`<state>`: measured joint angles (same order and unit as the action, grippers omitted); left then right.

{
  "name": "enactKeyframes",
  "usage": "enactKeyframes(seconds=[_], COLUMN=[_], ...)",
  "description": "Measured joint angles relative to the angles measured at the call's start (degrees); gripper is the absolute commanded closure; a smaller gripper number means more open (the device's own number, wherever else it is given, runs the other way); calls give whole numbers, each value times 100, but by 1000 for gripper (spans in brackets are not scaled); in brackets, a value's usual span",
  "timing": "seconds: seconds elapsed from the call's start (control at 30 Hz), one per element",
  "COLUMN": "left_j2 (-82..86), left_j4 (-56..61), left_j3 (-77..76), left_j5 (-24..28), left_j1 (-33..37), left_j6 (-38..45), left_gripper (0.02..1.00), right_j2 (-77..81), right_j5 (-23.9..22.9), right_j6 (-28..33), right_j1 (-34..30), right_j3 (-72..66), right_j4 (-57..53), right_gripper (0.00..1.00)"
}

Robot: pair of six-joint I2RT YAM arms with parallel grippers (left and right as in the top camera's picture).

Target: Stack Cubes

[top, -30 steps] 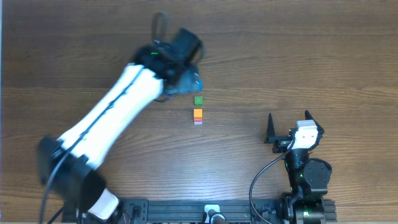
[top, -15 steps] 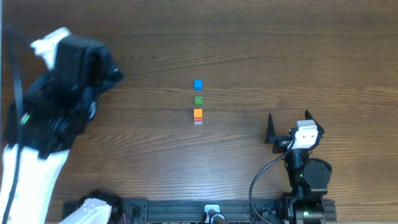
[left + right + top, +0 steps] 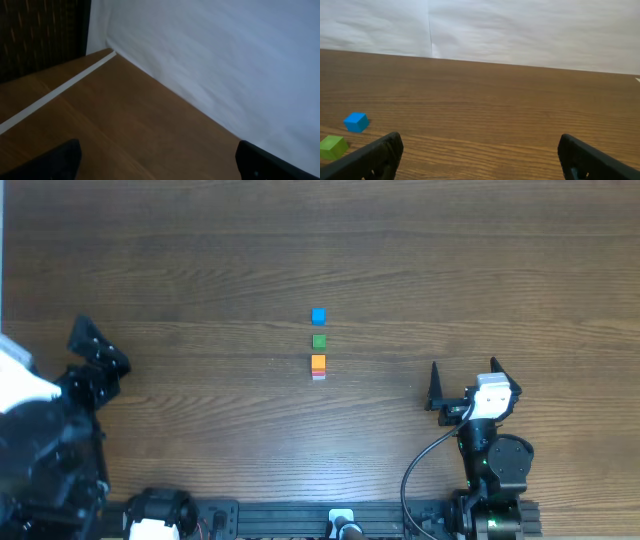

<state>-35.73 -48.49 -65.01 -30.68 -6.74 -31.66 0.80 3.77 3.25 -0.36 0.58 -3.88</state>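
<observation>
left gripper: fingers spread wide, nothing between them, back at the worktop's left edge, well apart from the cubes

right gripper: also spread and empty, well above the worktop to the right of the row, nearer to it than the left one

The cubes lie in one straight line running away from you, mid-worktop:
- nearest is the orange cube. A red and a pale sliver show at its near edge. I read that as a red cube and a light one under it, so two levels are probably stacked already, but you can't confirm it from above
- next out is the green cube, just beyond orange, small gap, not touching
- farthest is the blue cube, another small gap past green

My read is that the next step is green onto orange. Tips:
- use the right arm, it has the shorter run
- come down from above and close on green's left and right faces, since the other two faces have neighbours close by
- centre before closing, or you'll nudge green into orange and upset the stack
- lift well above orange before you move across
- set it down square with edges lined up, let go only once it's seated, then rise straight up

Beyond blue the worktop runs on to a white wall
</observation>
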Motion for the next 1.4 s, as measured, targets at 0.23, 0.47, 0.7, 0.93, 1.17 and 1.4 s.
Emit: enactKeyframes(seconds=[0.23, 0.47, 0.7, 0.93, 1.17, 1.4], left_j2=[1193, 1980, 2732, 3486, 3495, 3495], left_j4=[1099, 1609, 2212, 2472, 3038, 3534], left_j3=[1539, 2310, 3176, 4096, 4752, 5528], left_j5=[199, 269, 592, 1333, 1943, 2087], left_j1=[20, 20, 20, 17, 0, -37], left_j6=[396, 511, 511, 461, 306, 116], left_gripper=[18, 23, 20, 18, 18, 18], right_j2=[0, 0, 0, 0, 0, 0], right_j5=[0, 0, 0, 0, 0, 0], right_j6=[2, 0, 2, 4, 4, 0], right_j1=[0, 0, 0, 0, 0, 0], right_j3=[0, 0, 0, 0, 0, 0], right_j4=[0, 0, 0, 0, 0, 0], right_gripper=[7, 9, 7, 9, 7, 7])
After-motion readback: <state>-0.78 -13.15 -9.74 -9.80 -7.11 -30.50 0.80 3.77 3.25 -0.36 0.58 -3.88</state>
